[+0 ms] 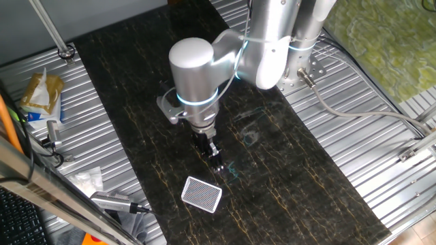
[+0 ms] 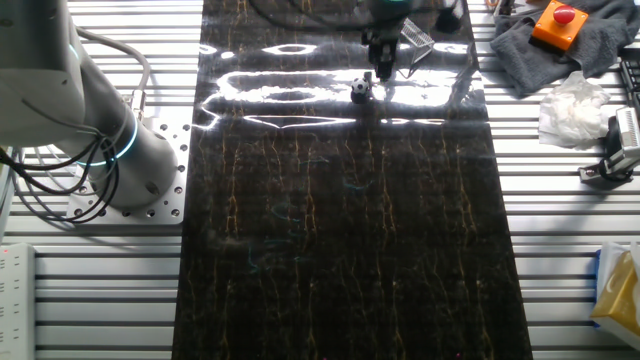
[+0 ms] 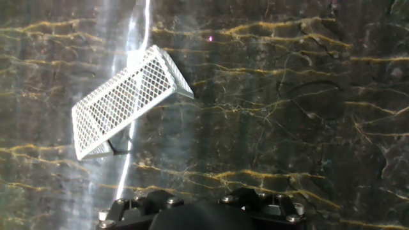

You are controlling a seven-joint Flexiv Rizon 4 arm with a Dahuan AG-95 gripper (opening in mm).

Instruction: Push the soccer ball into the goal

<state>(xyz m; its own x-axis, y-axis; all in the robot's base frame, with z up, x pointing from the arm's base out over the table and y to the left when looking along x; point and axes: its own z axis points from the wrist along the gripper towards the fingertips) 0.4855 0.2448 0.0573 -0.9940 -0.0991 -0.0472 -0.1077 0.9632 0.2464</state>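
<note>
One claw (image 2: 383, 66), opening unclear, beside ball (image 2: 360, 89)

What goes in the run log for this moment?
small black-and-white soccer ball: beside gripper | gripper: low over dark marble table | white mesh goal: ahead, no ball inside | push: unfinished

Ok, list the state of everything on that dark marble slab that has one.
White-rimmed mesh goal: empty, resting on the dark marble slab.
Small black-and-white soccer ball: on the slab, outside the goal.
Two-finger gripper: low by the ball, holding nothing; jaws unclear.
</note>
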